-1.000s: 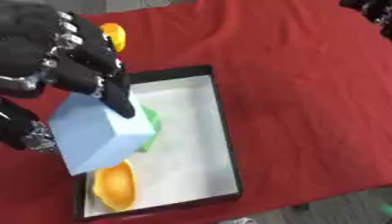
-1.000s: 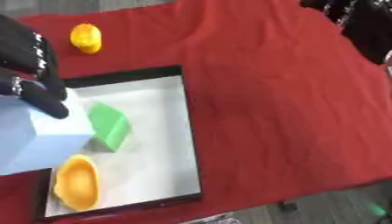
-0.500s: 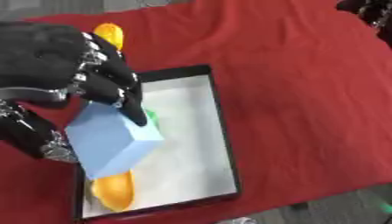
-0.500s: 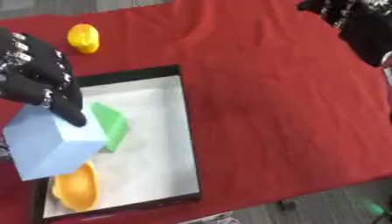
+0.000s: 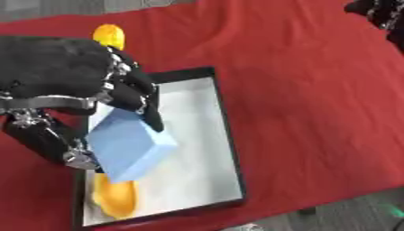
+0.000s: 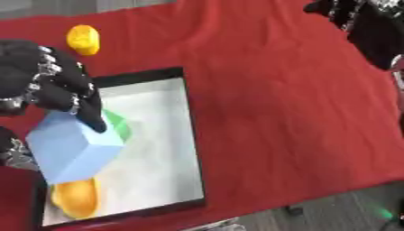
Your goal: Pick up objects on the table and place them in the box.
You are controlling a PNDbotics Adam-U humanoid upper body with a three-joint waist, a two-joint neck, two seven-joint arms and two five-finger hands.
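Observation:
My left hand (image 5: 71, 90) is curled round a light blue cube (image 5: 128, 145) and holds it over the black-rimmed box (image 5: 226, 131) with a white floor. Inside the box lie an orange object (image 6: 75, 199) at the near left and a green block (image 6: 118, 124), mostly hidden behind the cube. A yellow-orange object (image 6: 84, 39) rests on the red cloth beyond the box. My right hand (image 6: 367, 20) shows at the upper right corner, dark, its fingers unclear.
A red cloth (image 5: 308, 81) covers the table, with open cloth to the right of the box. The table's near edge runs diagonally at the lower right, with grey floor (image 6: 347, 212) beyond it.
My left hand has carried the blue cube rightward and further over the box. The whole picture has also shifted, so the camera has moved.

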